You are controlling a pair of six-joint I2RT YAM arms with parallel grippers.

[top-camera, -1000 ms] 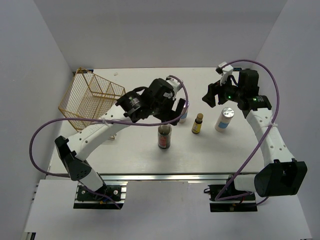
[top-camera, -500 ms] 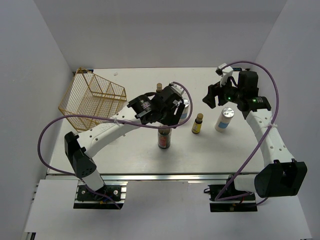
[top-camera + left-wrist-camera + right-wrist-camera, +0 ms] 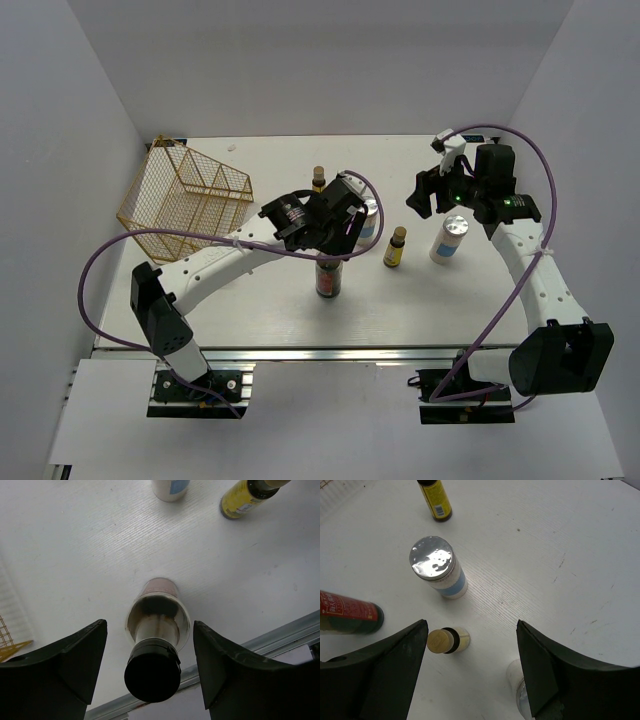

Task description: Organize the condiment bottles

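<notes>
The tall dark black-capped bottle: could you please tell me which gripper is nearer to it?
Left. The left gripper is right at the tall dark black-capped bottle, open and straddling its cap; the right gripper hangs farther right, near a yellow-labelled amber bottle.

Two amber bottles, two white bottles, one black-capped bottle — one gold wire basket

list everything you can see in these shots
amber bottles: 2, dark amber with yellow labels, one mid-table, one at the back
white bottles: 2, white with silver caps, one on the right, one by the left hand
large bottle: 1, dark with black cap, front centre
wire basket: 1, gold, back left
table: 1, white
left hand: open, above the large bottle
right hand: open, above the right-side bottles
</notes>
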